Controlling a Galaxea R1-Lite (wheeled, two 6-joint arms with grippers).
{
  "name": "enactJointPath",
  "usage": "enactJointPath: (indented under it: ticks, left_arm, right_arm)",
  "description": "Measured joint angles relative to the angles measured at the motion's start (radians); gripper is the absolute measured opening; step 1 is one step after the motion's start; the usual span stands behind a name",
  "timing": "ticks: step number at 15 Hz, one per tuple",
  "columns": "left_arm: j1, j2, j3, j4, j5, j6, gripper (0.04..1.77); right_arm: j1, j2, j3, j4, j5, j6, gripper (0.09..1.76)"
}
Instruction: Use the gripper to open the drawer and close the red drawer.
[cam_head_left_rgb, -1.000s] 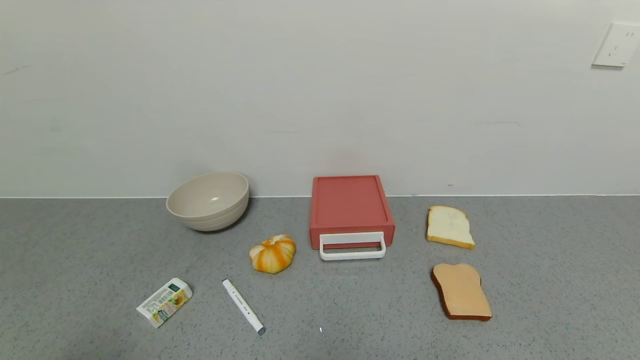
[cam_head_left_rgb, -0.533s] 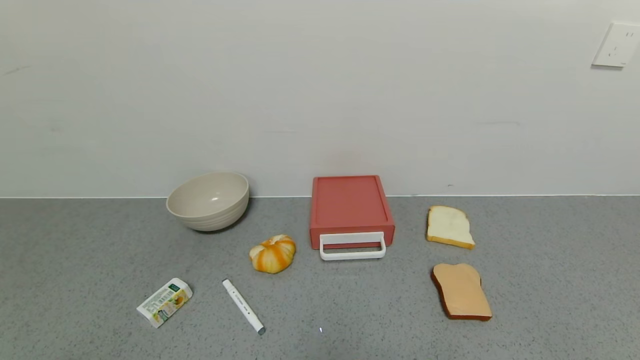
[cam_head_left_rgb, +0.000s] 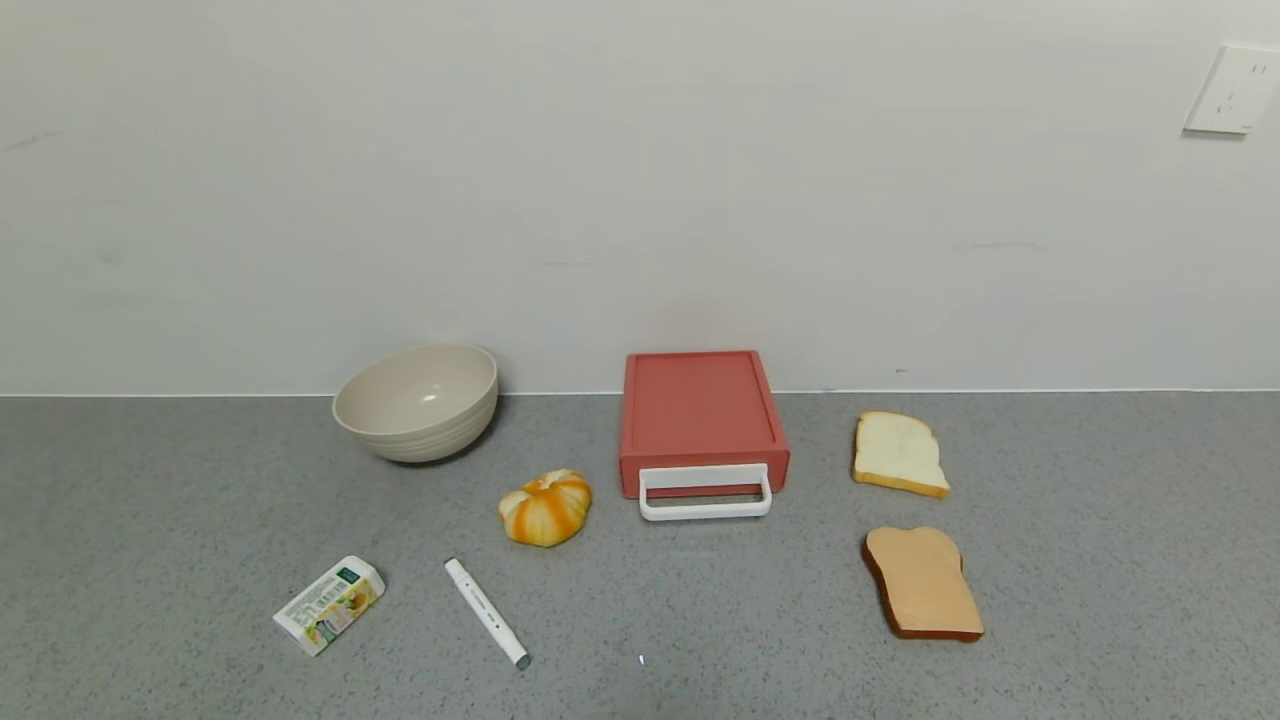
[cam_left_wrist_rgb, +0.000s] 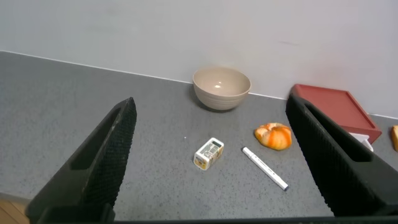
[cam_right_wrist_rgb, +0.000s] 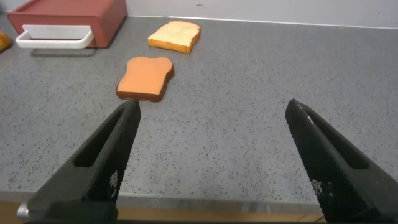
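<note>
The red drawer (cam_head_left_rgb: 702, 412) is a flat salmon-red box against the back wall, its tray pushed in and its white loop handle (cam_head_left_rgb: 705, 494) facing me. It also shows in the left wrist view (cam_left_wrist_rgb: 339, 109) and the right wrist view (cam_right_wrist_rgb: 71, 15). Neither gripper shows in the head view. My left gripper (cam_left_wrist_rgb: 211, 124) is open and empty, held back over the counter's near left side. My right gripper (cam_right_wrist_rgb: 211, 118) is open and empty, near the counter's front edge on the right, far from the drawer.
A beige bowl (cam_head_left_rgb: 417, 401) stands left of the drawer. An orange pumpkin-shaped bun (cam_head_left_rgb: 546, 507), a white marker (cam_head_left_rgb: 486, 613) and a small carton (cam_head_left_rgb: 329, 604) lie in front left. A white bread slice (cam_head_left_rgb: 898, 453) and a brown toast slice (cam_head_left_rgb: 923, 583) lie right.
</note>
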Motion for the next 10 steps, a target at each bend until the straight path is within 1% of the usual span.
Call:
enactJointPath:
  ticks: [3,6,7,9,10]
  left_arm:
    - [0.034,0.003,-0.003,0.0,-0.011,0.002,1.73]
    - [0.051,-0.001,0.03,-0.001,-0.006,-0.006,1.73]
    - [0.072,-0.003,0.036,-0.001,-0.011,-0.003,1.73]
    - [0.108,-0.006,0.035,-0.005,-0.049,-0.004,1.73]
    - [0.115,-0.016,0.041,-0.005,-0.084,-0.003,1.73]
  right_arm:
    - [0.0,0.0,0.0,0.0,0.0,0.0,1.71]
    - [0.0,0.0,0.0,0.0,0.0,0.0,1.71]
    - [0.0,0.0,0.0,0.0,0.0,-0.001,1.71]
    - [0.0,0.0,0.0,0.0,0.0,-0.004,1.71]
    - [0.0,0.0,0.0,0.0,0.0,-0.004,1.71]
